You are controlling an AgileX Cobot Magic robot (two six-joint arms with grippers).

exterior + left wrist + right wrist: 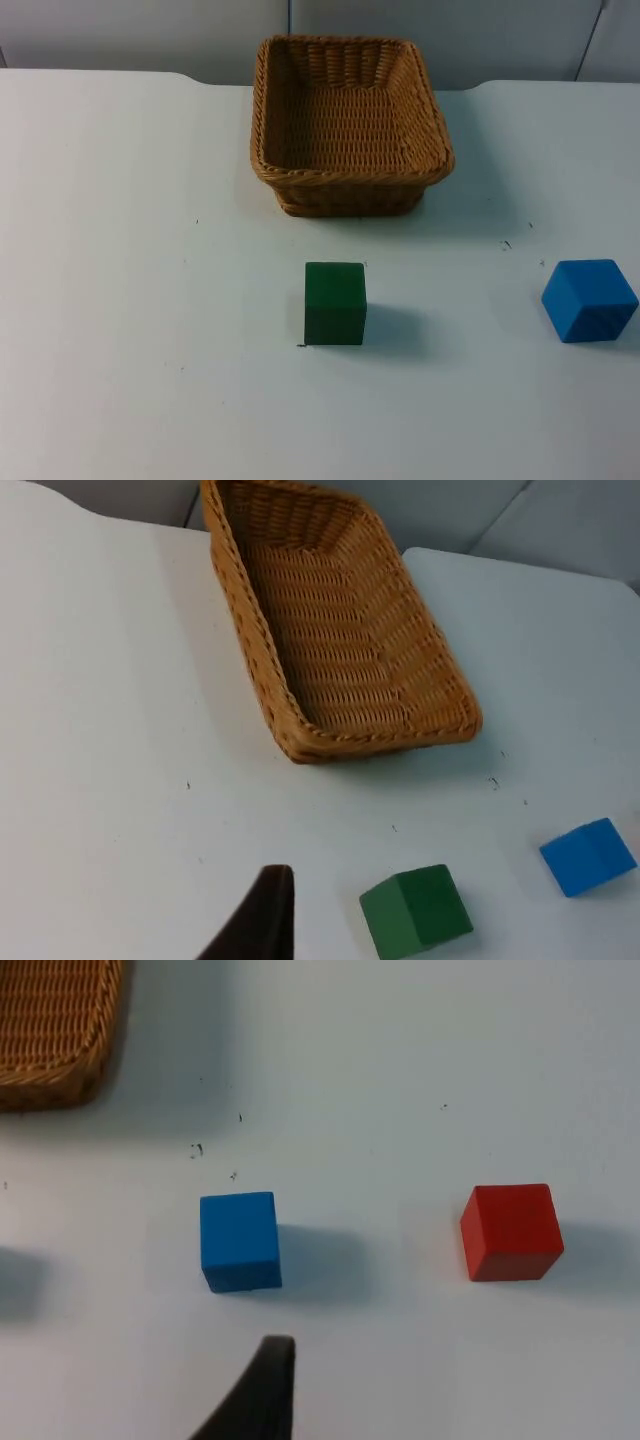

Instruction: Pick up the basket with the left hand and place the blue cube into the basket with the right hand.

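**Nothing grasped yet: basket and blue cube both still on the desk**

Your basket [350, 125] sits empty at the far middle of the desk [120, 300], just short of the grey partition wall [140, 30]. The blue cube [590, 299] is on the desk well off to the right, apart from the basket. The green cube [335, 303] sits in front of the basket, between it and the near edge. The right wrist view also picks up a red cube [512, 1231] beside the blue one, with a clear gap between them.

Left gripper [255, 920]: hovering above the desk, near the green cube, looking toward the basket. Holding nothing; can't tell how wide the jaws are. Right gripper [250, 1390]: above the desk just short of the blue cube. Also empty, jaw opening can't be told.

Risks, as I judge them:
- Wicker rim is thick and flexes. A shallow bite on the wall could let the basket tilt or slip on lift.
- The left arm's route to the basket passes the green cube, so you could knock it.
- Red cube sits close enough that a sloppy right approach could nudge it or pick the wrong block.
- An off-centre grip would spin the blue cube.

Surface: plain white desk, a few small dark specks near the blue cube, matte, no clutter otherwise.
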